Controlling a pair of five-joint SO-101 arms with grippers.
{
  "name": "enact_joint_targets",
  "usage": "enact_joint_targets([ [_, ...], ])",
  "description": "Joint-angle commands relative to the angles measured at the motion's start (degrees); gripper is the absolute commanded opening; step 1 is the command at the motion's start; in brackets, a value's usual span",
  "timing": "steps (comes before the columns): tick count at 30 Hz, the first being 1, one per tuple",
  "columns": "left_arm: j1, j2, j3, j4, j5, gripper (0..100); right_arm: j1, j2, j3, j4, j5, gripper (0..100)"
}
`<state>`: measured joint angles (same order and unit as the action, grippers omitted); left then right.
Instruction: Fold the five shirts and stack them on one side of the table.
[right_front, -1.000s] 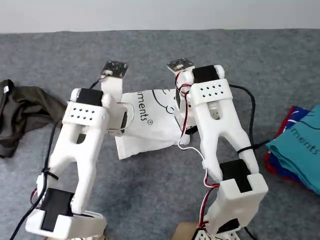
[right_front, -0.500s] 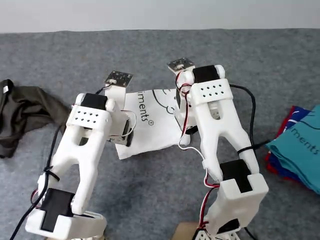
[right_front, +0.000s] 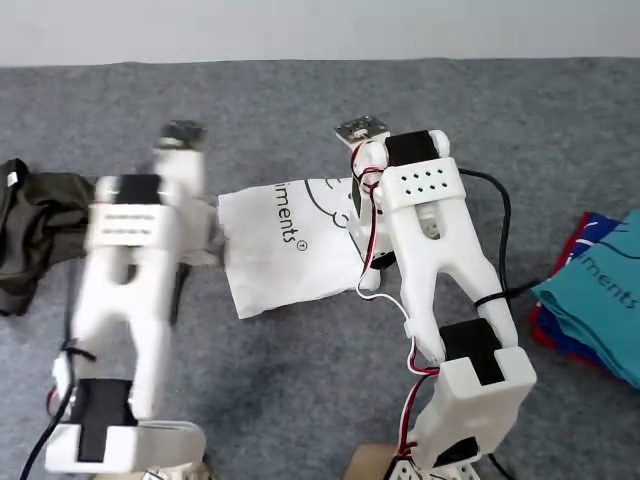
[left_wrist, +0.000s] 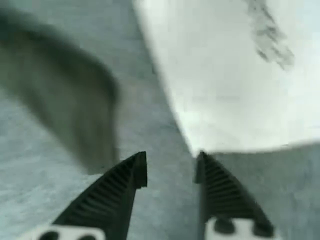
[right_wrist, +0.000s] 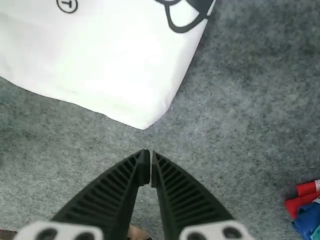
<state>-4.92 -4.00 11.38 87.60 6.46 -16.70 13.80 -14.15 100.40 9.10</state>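
While its two fingers stand apart with nothing between them, the left gripper (left_wrist: 170, 172) is moving fast and closing over the grey surface (right_front: 300, 400), just short of a corner of the white shirt (left_wrist: 235, 75). The right gripper (right_wrist: 150, 167) is seen clenched, tip against tip, on nothing, close to another corner of the same shirt.

Two arms are counted: the left arm (right_front: 125, 260) at 8 o'clock in the high view and the right arm (right_front: 430, 230) at 5 o'clock. One white shirt is laid folded and flat at the middle of the table, between the two arms. One dark shirt (right_front: 40, 225) is left crumpled at 9 o'clock, against the table's edge. One stack (right_front: 600, 290) is placed at 3 o'clock, well apart from the white shirt; three colours are counted in it, teal on top with blue and red beneath.

Bare surface is left at 12 o'clock, from the white shirt's far edge to the wall (right_front: 300, 30), and at 6 o'clock between the arm bases. The table is covered in a grey, felt-like cloth, and a pale plain wall is seen behind it.
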Motion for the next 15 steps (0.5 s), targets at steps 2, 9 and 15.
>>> enact_joint_targets([
  [2,-10.3,-2.9,-4.9,0.6,-1.6,0,-2.3,-3.2,0.1,1.2,-0.1,1.0],
  [9,-20.4,-2.9,-5.0,2.1,-3.2,0,-6.9,-0.5,4.9,-2.7,-0.1,1.0],
  [15,-22.9,-2.9,-5.2,1.9,-3.3,0,-4.6,6.2,5.0,-8.5,0.0,1.0],
])
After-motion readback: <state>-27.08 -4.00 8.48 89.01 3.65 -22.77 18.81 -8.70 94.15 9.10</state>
